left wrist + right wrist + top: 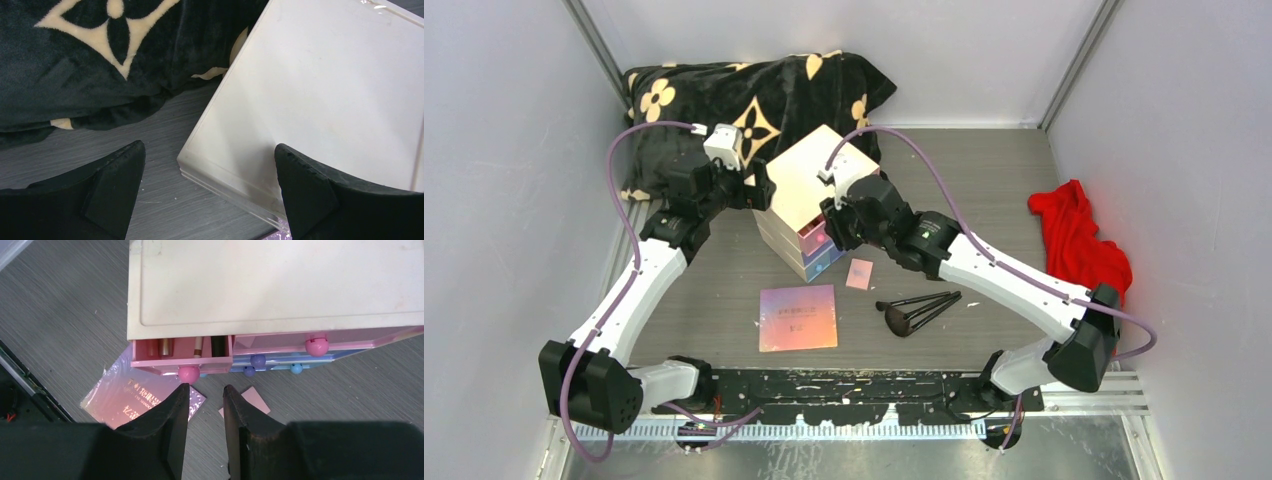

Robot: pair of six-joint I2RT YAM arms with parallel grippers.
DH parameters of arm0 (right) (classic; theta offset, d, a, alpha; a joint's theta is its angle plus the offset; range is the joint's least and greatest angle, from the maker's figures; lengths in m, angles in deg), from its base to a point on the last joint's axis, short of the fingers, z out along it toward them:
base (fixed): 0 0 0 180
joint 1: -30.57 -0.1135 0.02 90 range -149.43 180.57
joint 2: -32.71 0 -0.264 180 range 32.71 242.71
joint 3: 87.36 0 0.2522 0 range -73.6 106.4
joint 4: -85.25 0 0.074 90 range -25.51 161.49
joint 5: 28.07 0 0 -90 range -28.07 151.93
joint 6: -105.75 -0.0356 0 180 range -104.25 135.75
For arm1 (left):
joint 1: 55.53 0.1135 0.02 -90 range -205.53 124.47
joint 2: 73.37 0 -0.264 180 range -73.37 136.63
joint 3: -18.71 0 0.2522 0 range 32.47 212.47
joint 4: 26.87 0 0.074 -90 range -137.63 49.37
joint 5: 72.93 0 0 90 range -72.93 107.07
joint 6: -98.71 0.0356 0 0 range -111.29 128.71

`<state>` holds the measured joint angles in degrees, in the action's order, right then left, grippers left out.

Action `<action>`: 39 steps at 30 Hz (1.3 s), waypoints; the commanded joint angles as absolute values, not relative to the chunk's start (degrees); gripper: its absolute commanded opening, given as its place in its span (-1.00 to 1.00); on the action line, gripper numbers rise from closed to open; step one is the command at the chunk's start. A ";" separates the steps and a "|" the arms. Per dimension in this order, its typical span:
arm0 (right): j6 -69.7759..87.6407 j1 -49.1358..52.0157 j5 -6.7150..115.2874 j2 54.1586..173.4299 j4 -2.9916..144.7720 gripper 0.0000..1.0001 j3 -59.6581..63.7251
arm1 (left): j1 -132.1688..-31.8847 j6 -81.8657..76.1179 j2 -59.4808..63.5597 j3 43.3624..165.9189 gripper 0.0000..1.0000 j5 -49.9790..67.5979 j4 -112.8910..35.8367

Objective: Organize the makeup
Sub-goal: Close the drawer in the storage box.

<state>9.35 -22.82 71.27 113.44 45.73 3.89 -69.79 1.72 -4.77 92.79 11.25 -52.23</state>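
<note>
While held high at the front of the cream box (pixel 809 175), nearly pinched yet empty: right gripper (pixel 206 402), fingers (pixel 170 430) a narrow gap apart, nothing between them, tips just short of the pink knob (pixel 189 374) on the open pink drawer (pixel 181 356). Pulled out only a little, that one. Inside, side by side: gold tube (pixel 166 346), thin stick (pixel 198 346) and a black item (pixel 217 345) too hidden to name. At the box's far left corner, left gripper (pixel 209 150) spread wide, one finger over the cream lid, the other over bare table (pixel 984 190) — clasping nothing. On the table in front of the box: iridescent palette (pixel 798 318) lying flat, tiny pink compact (pixel 860 273) just beyond its far right corner, black-handled brushes (pixel 919 308) lying together further right. Behind the box, black flower-print blanket (pixel 754 95). Well apart, at the right edge, red cloth (pixel 1079 240).
</note>
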 commanded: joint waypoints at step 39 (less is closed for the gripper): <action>11.28 -21.82 73.69 113.34 49.50 -0.11 1.31 | -69.72 3.55 -4.37 92.41 1.00 12.89 -53.74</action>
